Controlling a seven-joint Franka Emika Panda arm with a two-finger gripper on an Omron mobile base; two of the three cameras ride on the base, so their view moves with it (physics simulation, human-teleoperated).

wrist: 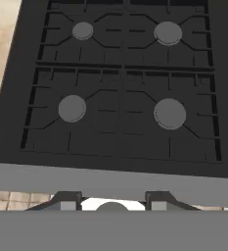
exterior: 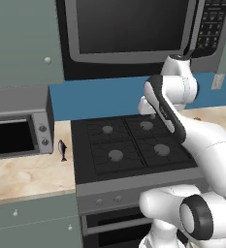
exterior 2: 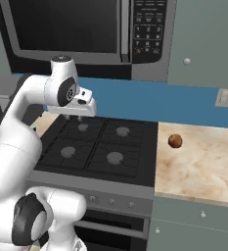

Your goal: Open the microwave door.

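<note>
Blue wall (exterior 2: 149,103) is seen behind a black stove (exterior: 129,145) set between two stretches of marbled beige counter (exterior 2: 203,162), with grey-green cabinets (exterior: 22,38) above and below. One microwave (exterior 2: 86,34) is mounted over the stove; its door (exterior: 129,29), a grey frame around a dark window, is shut, and one long vertical grey handle (exterior 2: 125,29) stands at its right edge. One black keypad strip (exterior 2: 148,29) lies just beside the handle; its buttons carry small pale marks that are too small to be read. No brand or label can be made out on the microwave or the stove.

Four round grey burners are counted on the stove top in the hand view, under dark grates (wrist: 123,88). Two knobs (exterior: 108,200) are seen on the stove's front panel in the left base view. One silver toaster oven (exterior: 17,133) with two knobs stands on the left counter, and one small dark fish-shaped object (exterior: 62,150) lies just beside it. One brown ball (exterior 2: 174,141) rests on the right counter, well apart from the stove. One pale wall outlet (exterior 2: 224,97) is fixed above that counter.

One pincer (exterior 2: 73,117) is held above the rear burners, pointing down, well below the microwave door. Its two fingertips (wrist: 66,201) are shown spread apart with nothing between them: it is released.
</note>
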